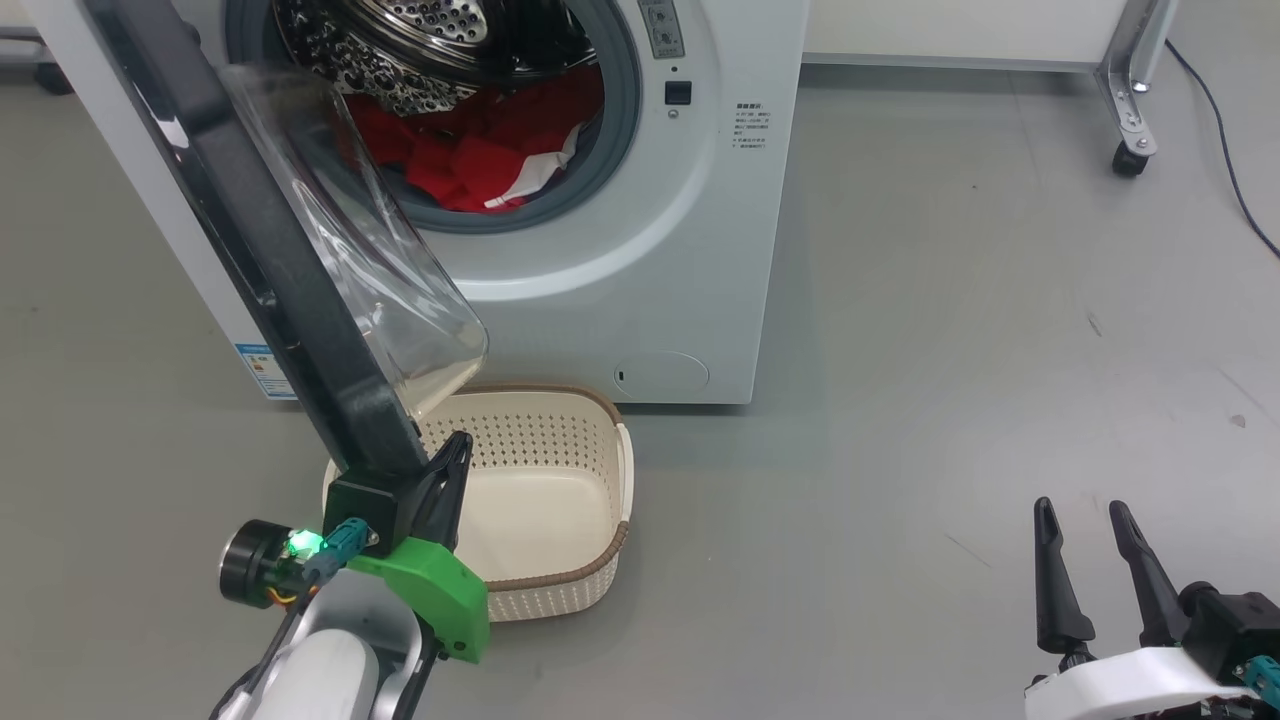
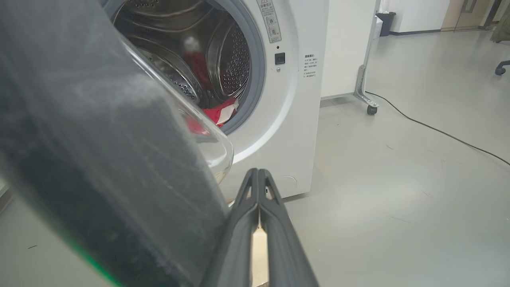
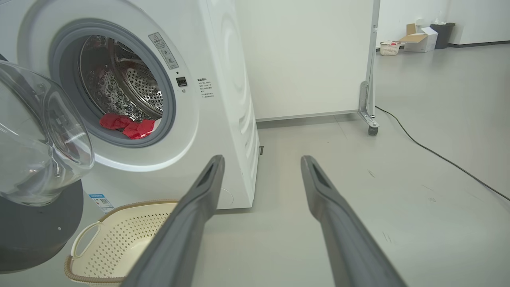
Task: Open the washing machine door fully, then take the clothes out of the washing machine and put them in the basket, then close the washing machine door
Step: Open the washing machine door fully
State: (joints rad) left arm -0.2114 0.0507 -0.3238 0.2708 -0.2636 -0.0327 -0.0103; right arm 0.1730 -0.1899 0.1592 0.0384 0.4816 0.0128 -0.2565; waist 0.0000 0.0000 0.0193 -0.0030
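The white washing machine point(image 1: 650, 250) stands with its black door point(image 1: 250, 240) swung partly open, the clear glass bowl point(image 1: 390, 300) bulging toward the drum. Red clothes point(image 1: 470, 150) with white trim lie in the steel drum. The same clothes point(image 3: 127, 126) show low in the drum in the right wrist view. My left gripper point(image 1: 458, 445) is shut, its fingers point(image 2: 259, 207) pressed together against the door's lower edge, above the cream basket point(image 1: 560, 560). My right gripper point(image 1: 1080, 515) hovers open at the lower right, away from the machine, its fingers point(image 3: 199, 199) spread and holding nothing.
The basket point(image 3: 119, 239) sits on the grey floor right before the machine, partly under the door. A white partition on castors point(image 1: 1130, 150) stands to the right, with a black cable point(image 1: 1230, 150) trailing across the floor. Boxes and a bin point(image 3: 422, 38) sit far back.
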